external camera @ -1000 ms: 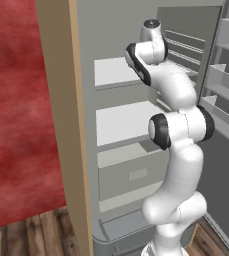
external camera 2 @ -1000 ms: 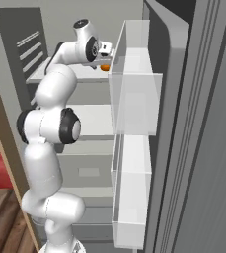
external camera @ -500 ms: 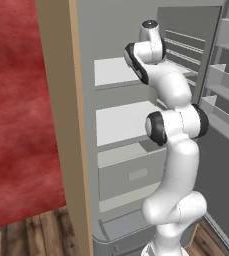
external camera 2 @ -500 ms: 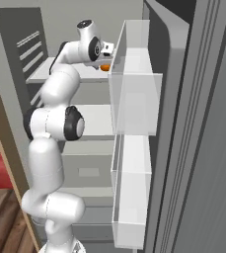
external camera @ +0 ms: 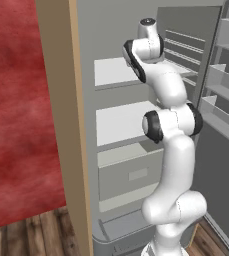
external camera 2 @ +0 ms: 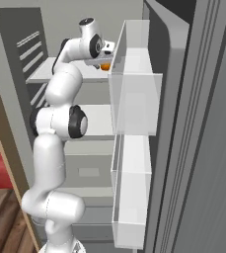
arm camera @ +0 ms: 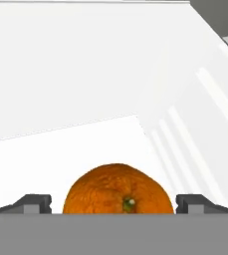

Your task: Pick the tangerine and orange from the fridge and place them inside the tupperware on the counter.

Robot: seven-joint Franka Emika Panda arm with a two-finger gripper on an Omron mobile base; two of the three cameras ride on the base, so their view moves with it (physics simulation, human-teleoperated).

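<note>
An orange-coloured fruit [arm camera: 118, 191] with a small green stem spot lies on the white upper shelf [external camera: 116, 70] of the open fridge [external camera: 136, 130]; I cannot tell whether it is the orange or the tangerine. My gripper [arm camera: 118, 204] is open and straddles it, one dark fingertip [arm camera: 33, 203] to its left and the other to its right, each a little apart from the peel. From the right base view the hand reaches over the fruit [external camera 2: 105, 66] at the shelf's door-side end. The tupperware and the counter are out of view.
The fridge door stands open on the right with clear racks [external camera 2: 134, 89] close to the hand. Below are a second white shelf [external camera: 123, 122] and a grey drawer [external camera: 131, 175]. A tan wooden panel [external camera: 61, 125] and a red wall [external camera: 16, 110] lie left.
The hand has shifted only slightly and is still over the fruit. The fruit has stayed put.
</note>
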